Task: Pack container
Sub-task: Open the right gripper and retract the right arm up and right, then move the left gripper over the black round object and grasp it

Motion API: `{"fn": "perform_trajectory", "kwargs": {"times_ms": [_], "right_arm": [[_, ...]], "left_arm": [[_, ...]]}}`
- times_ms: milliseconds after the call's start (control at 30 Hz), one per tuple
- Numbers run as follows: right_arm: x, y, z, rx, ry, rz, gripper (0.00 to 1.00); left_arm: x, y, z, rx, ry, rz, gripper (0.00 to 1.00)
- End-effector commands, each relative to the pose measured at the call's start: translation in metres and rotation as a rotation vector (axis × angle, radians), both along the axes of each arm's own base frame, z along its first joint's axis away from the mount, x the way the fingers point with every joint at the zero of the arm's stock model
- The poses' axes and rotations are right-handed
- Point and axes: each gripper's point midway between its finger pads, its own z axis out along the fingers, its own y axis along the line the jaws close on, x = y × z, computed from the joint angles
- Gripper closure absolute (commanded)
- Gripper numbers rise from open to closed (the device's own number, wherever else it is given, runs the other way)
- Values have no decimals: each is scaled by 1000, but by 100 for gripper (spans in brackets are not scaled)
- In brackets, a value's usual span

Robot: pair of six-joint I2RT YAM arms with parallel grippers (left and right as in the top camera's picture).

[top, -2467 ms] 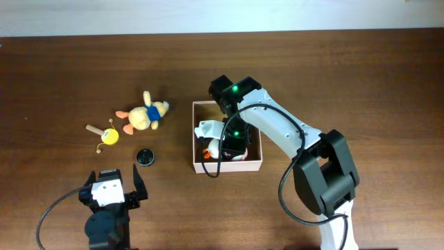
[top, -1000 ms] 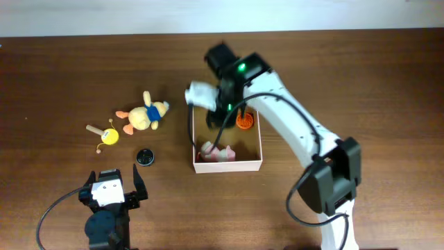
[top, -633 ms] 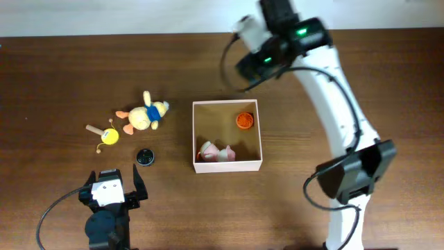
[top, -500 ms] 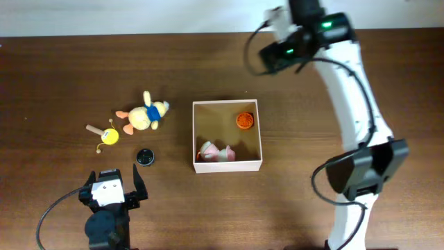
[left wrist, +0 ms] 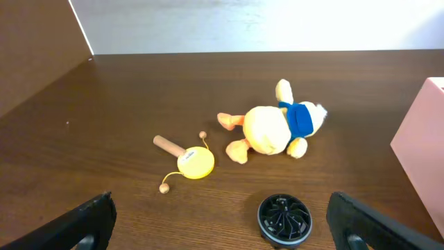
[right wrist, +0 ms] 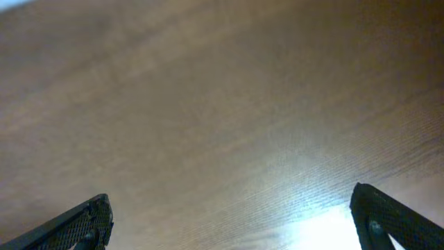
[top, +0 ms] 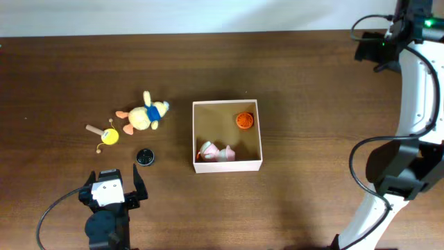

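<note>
The container [top: 228, 166], a shallow white-walled box with a tan inside, sits mid-table. In it lie an orange round piece [top: 243, 120] and a pink-and-white toy [top: 216, 151]. Left of it are a yellow plush duck [top: 144, 115], a yellow rattle with a wooden handle [top: 107, 135] and a black round disc [top: 144, 157]. My left gripper [top: 112, 191] rests open near the front edge, facing the disc [left wrist: 284, 219], the duck [left wrist: 274, 128] and the rattle [left wrist: 187, 160]. My right gripper [top: 378, 50] hangs open and empty at the far right back, well away from the container.
The container's wall [left wrist: 424, 149] shows at the right edge of the left wrist view. The right wrist view holds only bare brown table under the open right gripper [right wrist: 232, 226]. A pale wall borders the table's back edge.
My right arm has lifted out of the container and swung to the far right back corner, its jaws now open; the pink-and-white toy stays in the container. The left arm has not moved.
</note>
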Motion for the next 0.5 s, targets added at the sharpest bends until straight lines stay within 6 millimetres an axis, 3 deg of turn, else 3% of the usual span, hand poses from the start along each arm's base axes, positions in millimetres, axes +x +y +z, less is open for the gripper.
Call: {"fn": "perform_trajectory", "kwargs": {"times_ms": [0, 267, 467], "right_arm": [[-11, 3, -14, 36, 39, -34, 1], [-15, 4, -23, 41, 66, -34, 1], [-15, 4, -23, 41, 66, -34, 1]], "left_arm": [[-3, 11, 1, 31, -1, 61, 1], [3, 3, 36, -166, -157, 49, 1], [11, 2, 70, -199, -126, 50, 1]]}}
